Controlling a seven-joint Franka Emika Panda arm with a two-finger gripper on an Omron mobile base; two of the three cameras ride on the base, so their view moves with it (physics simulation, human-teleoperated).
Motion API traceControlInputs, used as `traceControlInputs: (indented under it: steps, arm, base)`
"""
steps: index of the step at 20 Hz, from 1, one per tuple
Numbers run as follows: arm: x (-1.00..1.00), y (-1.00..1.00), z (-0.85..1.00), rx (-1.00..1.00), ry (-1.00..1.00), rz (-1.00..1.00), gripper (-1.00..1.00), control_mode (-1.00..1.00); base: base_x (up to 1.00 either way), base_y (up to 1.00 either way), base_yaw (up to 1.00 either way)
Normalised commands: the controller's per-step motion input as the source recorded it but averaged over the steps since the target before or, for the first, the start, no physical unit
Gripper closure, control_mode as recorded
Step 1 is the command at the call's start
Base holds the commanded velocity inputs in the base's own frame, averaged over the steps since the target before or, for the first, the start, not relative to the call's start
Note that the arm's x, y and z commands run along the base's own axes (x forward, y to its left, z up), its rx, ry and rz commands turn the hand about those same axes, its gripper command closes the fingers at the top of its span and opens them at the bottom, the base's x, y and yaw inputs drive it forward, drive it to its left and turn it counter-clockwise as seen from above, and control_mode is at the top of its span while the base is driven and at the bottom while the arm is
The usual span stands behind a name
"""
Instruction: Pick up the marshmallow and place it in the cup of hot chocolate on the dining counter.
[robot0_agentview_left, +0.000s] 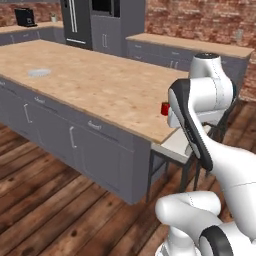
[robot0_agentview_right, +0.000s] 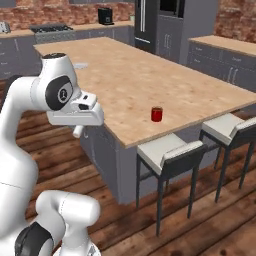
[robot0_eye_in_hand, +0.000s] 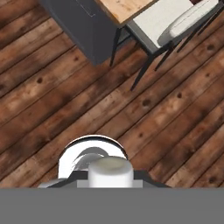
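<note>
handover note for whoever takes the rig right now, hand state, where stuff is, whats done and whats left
Hand: shut on the marshmallow, a white stubby cylinder seen between the finger tips in the hand view. It hangs over the wooden floor, off the dining counter's end, near a stool.
Cup of hot chocolate: upright near the counter edge, above the stools.
Grey plate: far along the counter top.
Done: marshmallow picked up.
Left: carry it over the cup, lower, release into the drink.
</note>
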Motion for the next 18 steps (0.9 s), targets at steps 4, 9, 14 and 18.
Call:
traceControlInputs:
  steps: [4, 9, 14, 18]
  arm:
    - [0.0, 0.0, 0.0, 0.0, 0.0, 0.0, 1.0, 1.0]
    - [0.0, 0.0, 0.0, 0.0, 0.0, 0.0, 1.0, 1.0]
    - [0.0, 0.0, 0.0, 0.0, 0.0, 0.0, 1.0, 1.0]
    - [0.0, 0.0, 0.0, 0.0, 0.0, 0.0, 1.0, 1.0]
  base:
    - [0.82, -1.0, 0.12]
    - [0.65, -1.0, 0.21]
    - [0.04, -1.0, 0.35]
    - [0.49, -0.99, 0.34]
